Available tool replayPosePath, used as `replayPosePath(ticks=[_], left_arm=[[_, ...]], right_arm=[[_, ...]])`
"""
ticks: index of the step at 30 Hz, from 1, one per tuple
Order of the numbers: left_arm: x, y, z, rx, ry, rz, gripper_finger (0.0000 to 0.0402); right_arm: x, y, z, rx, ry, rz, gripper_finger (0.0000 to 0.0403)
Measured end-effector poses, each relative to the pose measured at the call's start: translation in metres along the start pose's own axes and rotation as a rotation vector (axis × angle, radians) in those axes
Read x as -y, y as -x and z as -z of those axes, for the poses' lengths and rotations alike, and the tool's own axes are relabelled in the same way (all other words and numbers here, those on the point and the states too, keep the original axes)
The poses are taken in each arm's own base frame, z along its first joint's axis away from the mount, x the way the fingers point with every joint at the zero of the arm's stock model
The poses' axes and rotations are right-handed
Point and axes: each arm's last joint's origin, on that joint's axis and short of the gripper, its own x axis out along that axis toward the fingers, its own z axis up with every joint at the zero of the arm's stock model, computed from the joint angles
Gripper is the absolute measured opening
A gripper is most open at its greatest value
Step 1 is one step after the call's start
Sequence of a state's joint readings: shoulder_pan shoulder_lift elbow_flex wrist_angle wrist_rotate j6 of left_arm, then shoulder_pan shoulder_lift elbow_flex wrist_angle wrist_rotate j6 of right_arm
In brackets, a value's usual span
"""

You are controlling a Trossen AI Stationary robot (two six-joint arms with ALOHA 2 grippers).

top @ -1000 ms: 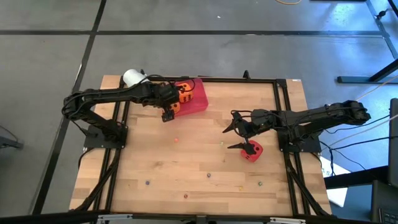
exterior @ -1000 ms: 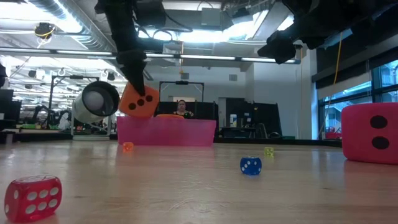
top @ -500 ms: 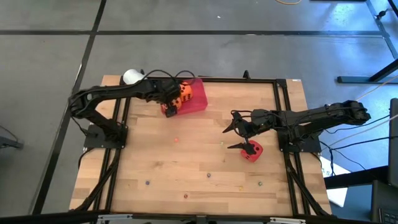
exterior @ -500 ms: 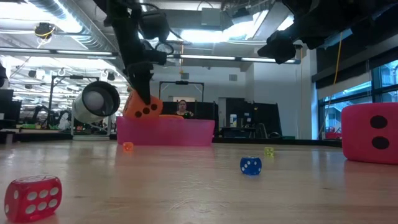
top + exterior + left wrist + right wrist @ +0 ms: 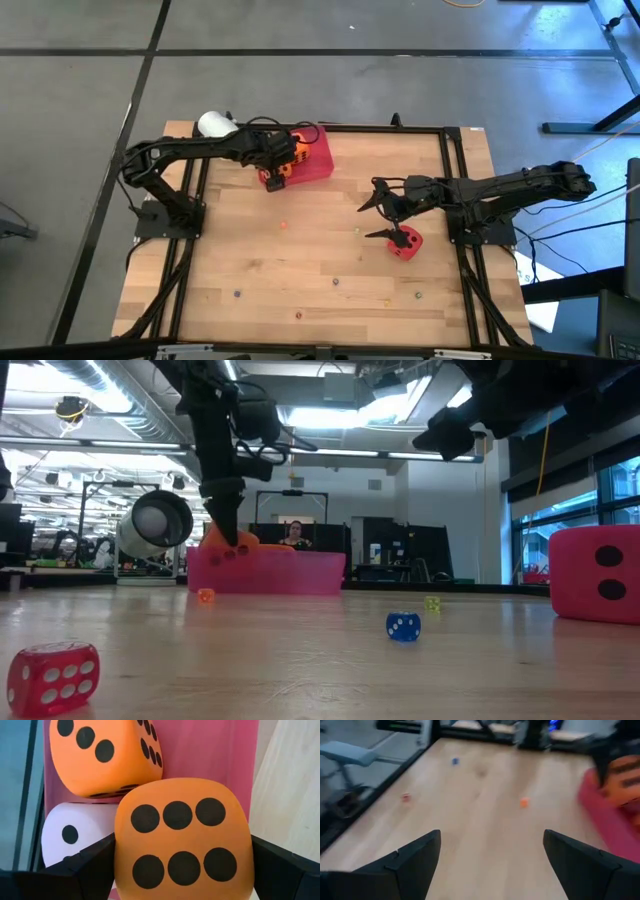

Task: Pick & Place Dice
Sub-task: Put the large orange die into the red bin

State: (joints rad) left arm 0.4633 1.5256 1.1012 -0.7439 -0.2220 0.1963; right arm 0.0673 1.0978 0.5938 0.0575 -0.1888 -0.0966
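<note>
Lowering into the pink tray (image 5: 318, 160), the left pincer (image 5: 182, 870) grips an orange die (image 5: 182, 847) beside its mates — the right pincer (image 5: 385, 215), wide and empty, waits above the red die (image 5: 407, 245) on the surface.

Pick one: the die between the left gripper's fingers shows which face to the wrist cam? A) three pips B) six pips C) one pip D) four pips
B: in the left wrist view the orange die sits between the left gripper's fingers with two rows of three dark pips facing the camera, over the red tray.
</note>
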Motion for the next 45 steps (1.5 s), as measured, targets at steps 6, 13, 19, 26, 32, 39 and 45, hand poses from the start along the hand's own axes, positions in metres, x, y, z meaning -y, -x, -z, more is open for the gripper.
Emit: replayPosePath(ticks=[6, 13, 19, 26, 32, 39, 45], left_arm=[[-0.002, 0.002, 0.0, -0.003, 0.023, -0.05, 0.0359], [-0.002, 0.002, 0.0, -0.004, 0.025, -0.051, 0.0359], [-0.002, 0.002, 0.001, -0.006, 0.024, -0.051, 0.0359], [-0.002, 0.002, -0.001, 0.01, 0.025, -0.05, 0.0359], [-0.002, 0.002, 0.0, 0.005, 0.021, -0.049, 0.0359], [-0.002, 0.002, 0.0, 0.001, 0.025, -0.071, 0.0359], [-0.003, 0.002, 0.0, -0.009, 0.003, -0.092, 0.0359]], right_arm=[[0.009, -0.011, -0.006, 0.068, 0.031, 0.207, 0.035], [0.017, -0.037, 0.004, 0.061, 0.023, 0.347, 0.035], [0.039, -0.065, 0.008, 0.126, 0.042, 0.538, 0.0346], [0.075, -0.104, -0.002, 0.128, -0.035, 0.589, 0.0265], [0.108, -0.139, -0.015, 0.14, -0.051, 0.636, 0.0125], [0.14, -0.167, -0.006, 0.123, -0.1, 0.677, 0.0015], [0.153, -0.177, 0.002, 0.123, -0.151, 0.662, 0.0007]])
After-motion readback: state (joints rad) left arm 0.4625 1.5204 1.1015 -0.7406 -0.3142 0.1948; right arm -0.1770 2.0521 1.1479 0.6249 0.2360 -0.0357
